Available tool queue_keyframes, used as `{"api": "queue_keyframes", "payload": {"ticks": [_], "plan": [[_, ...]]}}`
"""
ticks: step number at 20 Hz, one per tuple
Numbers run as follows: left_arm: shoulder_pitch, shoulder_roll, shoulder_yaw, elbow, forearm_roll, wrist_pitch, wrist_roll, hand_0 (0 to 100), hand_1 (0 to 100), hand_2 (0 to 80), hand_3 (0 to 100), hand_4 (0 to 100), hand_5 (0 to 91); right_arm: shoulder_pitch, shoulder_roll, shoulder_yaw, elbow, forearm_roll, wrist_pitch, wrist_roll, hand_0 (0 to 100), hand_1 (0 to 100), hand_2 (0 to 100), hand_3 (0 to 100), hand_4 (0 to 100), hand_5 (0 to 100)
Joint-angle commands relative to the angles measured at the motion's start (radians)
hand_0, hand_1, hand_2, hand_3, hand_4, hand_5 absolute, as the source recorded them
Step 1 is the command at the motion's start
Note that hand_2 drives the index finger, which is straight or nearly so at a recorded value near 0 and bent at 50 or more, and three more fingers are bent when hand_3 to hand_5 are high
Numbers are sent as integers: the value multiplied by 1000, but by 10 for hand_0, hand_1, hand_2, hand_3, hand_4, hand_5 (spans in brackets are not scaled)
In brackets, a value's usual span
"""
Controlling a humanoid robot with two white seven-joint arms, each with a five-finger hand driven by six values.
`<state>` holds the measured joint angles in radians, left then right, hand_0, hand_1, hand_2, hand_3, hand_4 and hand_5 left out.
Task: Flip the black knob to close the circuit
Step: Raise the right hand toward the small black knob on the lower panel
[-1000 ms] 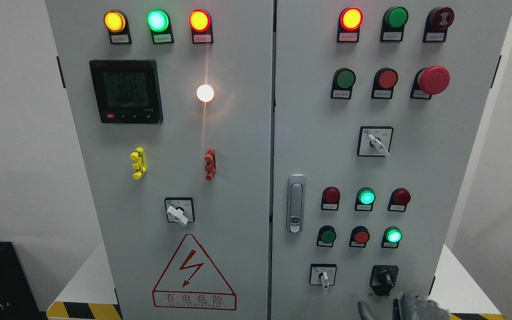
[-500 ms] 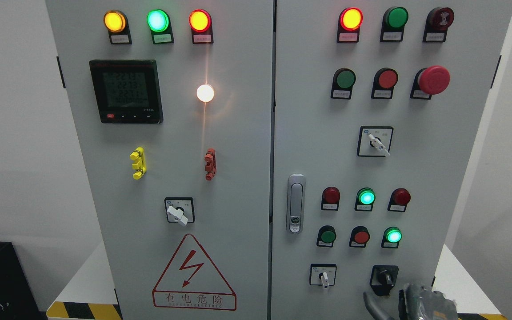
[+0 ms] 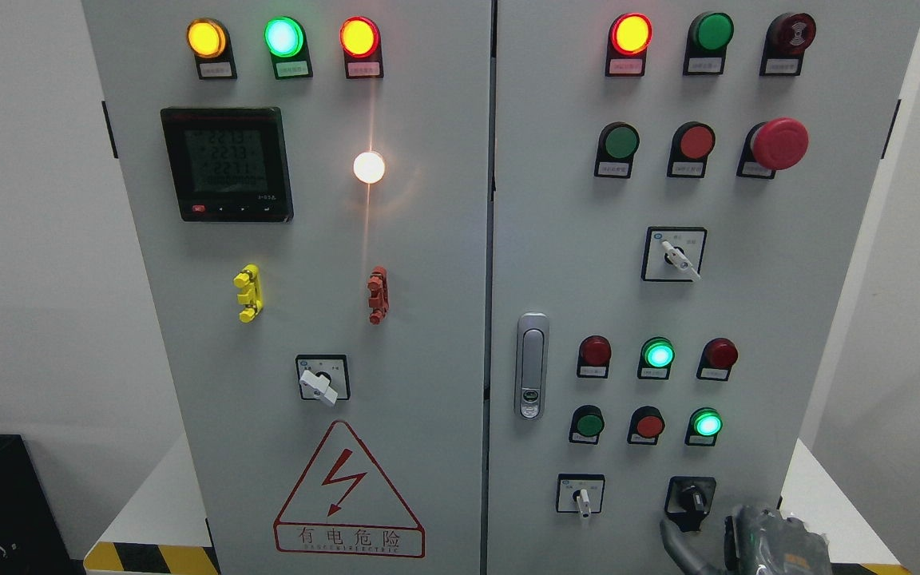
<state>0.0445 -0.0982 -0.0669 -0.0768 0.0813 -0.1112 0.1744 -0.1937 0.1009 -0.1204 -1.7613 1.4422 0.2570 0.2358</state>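
Note:
The black knob (image 3: pixel 691 501) sits at the lower right of the grey cabinet's right door (image 3: pixel 556 263), its handle standing upright. My right hand (image 3: pixel 747 547) rises from the bottom edge just below and right of the knob. A grey finger (image 3: pixel 677 541) reaches up to just under the knob's black base; I cannot tell if it touches. The hand holds nothing. The left arm is out of view.
A white selector switch (image 3: pixel 582 498) sits left of the knob. Lit green lamps (image 3: pixel 706 424) and red buttons (image 3: pixel 649 426) lie above it. A door latch (image 3: pixel 531 366) is at the door's left edge. A red emergency stop (image 3: pixel 779 144) protrudes at upper right.
My right hand has risen from the bottom edge and shifted a little to the right, its finger now close under the black knob. The knob has not turned.

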Motion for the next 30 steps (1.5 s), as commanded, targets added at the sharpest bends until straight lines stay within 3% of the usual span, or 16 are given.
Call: {"api": "queue_keyframes", "payload": {"ticks": [1,3,14,17,30], "plan": [[0,0,-1,0,0,-1,0,120,556,0,0,0,0,-9,2,-16,35,9,1,-10,0,0,972,1000,1000,1000],[0,0,-1,0,0,-1,0,120,556,0,0,0,0,-18,2,-19,51,9,4,-29,0,0,971,1000,1000,1000],[0,0,-1,0,0,-1,0,120,556,0,0,0,0,-18,-3,-41,62,7,-2,-35,0,0,965,1000,1000,1000],[0,0,-1,0,0,-1,0,120,556,0,0,0,0,-20,-6,-42,60,7,-5,-55,0,0,966,1000,1000,1000],[0,0,1,0,0,-1,0,120,556,0,0,0,0,-21,-9,-71,60,-6,-5,-56,0,0,964,1000,1000,1000]]}}
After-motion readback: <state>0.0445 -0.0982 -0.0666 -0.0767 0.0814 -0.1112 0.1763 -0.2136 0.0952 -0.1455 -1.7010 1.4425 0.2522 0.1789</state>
